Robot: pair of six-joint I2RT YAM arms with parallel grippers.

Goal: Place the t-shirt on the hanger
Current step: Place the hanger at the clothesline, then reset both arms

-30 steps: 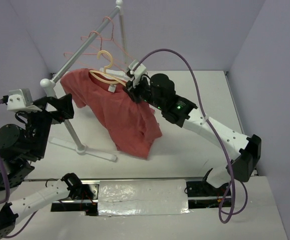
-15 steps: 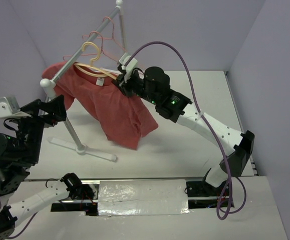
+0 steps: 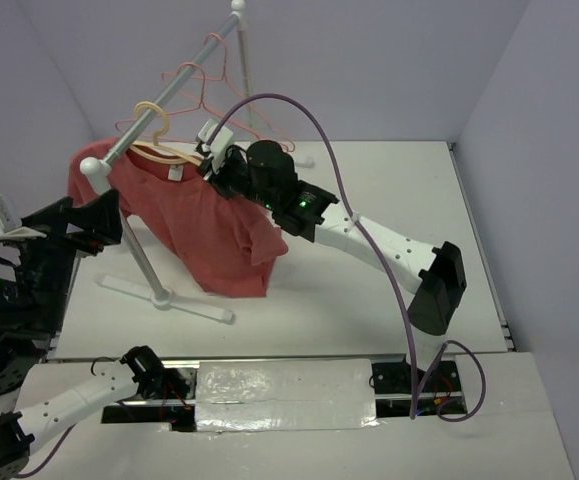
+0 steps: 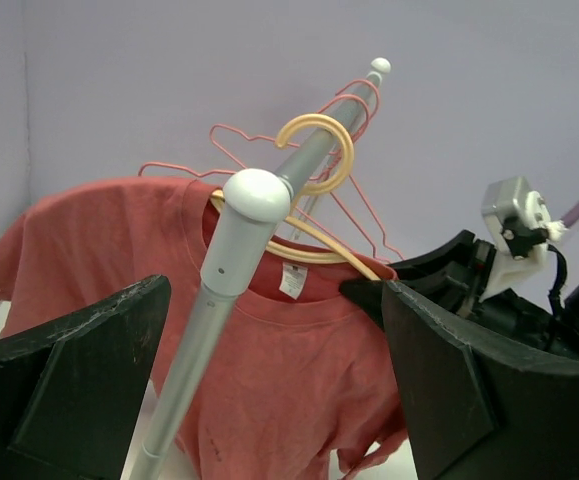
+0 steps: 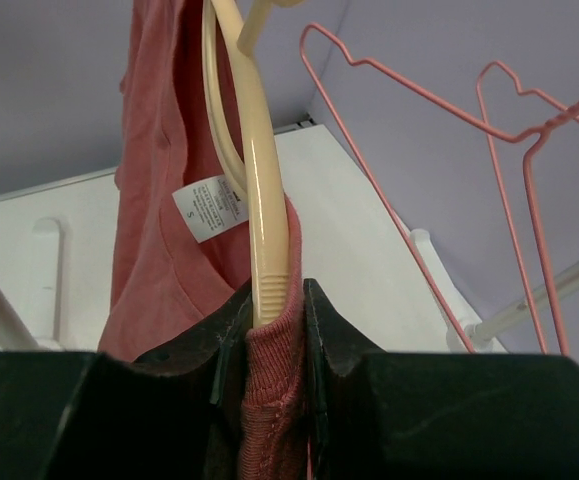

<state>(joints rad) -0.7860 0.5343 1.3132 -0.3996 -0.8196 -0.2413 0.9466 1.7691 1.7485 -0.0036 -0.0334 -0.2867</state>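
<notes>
Table point(image 3: 399, 190): carrying the rack, its rail point(image 3: 184, 85) slanting up toward the far wall.
T-shirt point(image 3: 204, 225): draping from the hanger at the rail's near-left end.
Hanger point(image 5: 259, 200): hook seemingly looping over the rail; you are likely finishing the hang-up.
Right tool point(image 5: 274, 310): you are pinching hanger arm and shirt shoulder together, jaws narrow.
Left tool point(image 4: 269, 300): gaping wide, holding nothing, facing the rail's knob.
Next: you are needing a gentle release, then backing off right without snagging cloth.

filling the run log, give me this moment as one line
t-shirt on hanger | hanger hook over rail | right gripper shut on hanger and t-shirt | left gripper open, holding nothing
</notes>
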